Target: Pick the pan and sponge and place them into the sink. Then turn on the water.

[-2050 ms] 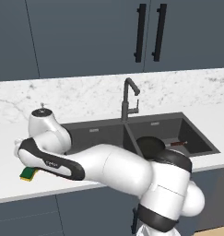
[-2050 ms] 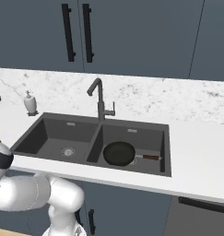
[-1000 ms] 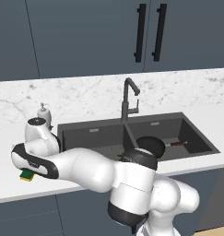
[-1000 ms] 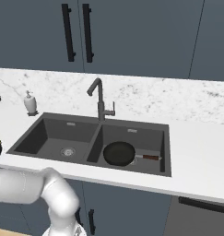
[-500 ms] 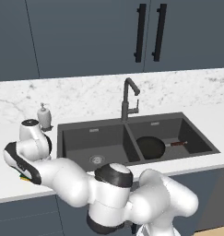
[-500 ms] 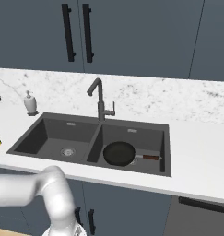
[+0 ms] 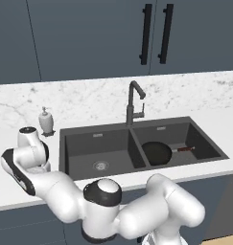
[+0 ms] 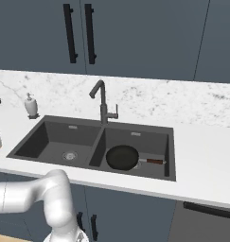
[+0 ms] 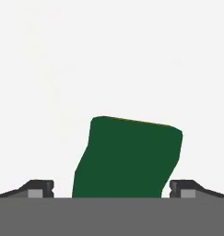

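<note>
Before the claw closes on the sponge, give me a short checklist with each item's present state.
1. Claw open: ok.
2. Sponge between the fingertips: ok, a gap shows on each side.
3. Sponge square to the claw: not ok, it sits skewed.
4. Claw low enough to grip: cannot tell.
5. Pan already in the sink: ok, right basin.
6. Left basin free for the sponge: ok.
</note>
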You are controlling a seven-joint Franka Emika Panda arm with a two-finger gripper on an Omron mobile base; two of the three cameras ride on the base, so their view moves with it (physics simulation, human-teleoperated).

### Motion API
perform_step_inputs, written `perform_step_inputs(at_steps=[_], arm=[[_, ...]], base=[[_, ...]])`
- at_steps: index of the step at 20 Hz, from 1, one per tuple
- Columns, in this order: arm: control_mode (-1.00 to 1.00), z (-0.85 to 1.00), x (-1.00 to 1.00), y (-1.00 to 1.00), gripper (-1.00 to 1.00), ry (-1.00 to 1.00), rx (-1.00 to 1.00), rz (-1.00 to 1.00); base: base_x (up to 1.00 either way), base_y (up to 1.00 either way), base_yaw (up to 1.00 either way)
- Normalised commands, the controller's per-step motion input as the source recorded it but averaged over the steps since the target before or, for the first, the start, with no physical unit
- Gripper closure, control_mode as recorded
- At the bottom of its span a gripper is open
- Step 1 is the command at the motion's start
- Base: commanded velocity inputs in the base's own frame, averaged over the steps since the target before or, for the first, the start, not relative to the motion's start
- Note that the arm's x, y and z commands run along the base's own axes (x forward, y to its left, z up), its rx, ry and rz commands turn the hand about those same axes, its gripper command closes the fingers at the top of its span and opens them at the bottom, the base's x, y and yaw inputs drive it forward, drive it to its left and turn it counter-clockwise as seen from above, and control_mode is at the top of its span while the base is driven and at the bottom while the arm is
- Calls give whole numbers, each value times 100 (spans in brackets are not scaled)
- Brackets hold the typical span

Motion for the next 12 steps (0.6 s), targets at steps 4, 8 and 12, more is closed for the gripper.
perform_step_inputs(at_steps=[4, 8, 12], arm=[[-100, -44, 9, 17, -100, 0, 0, 0], [-100, -53, 7, 48, -100, 0, -3, 0], [-100, -60, 0, 23, -100, -1, 0, 0]], base=[[0, 0, 0], [0, 0, 0], [0, 0, 0]])
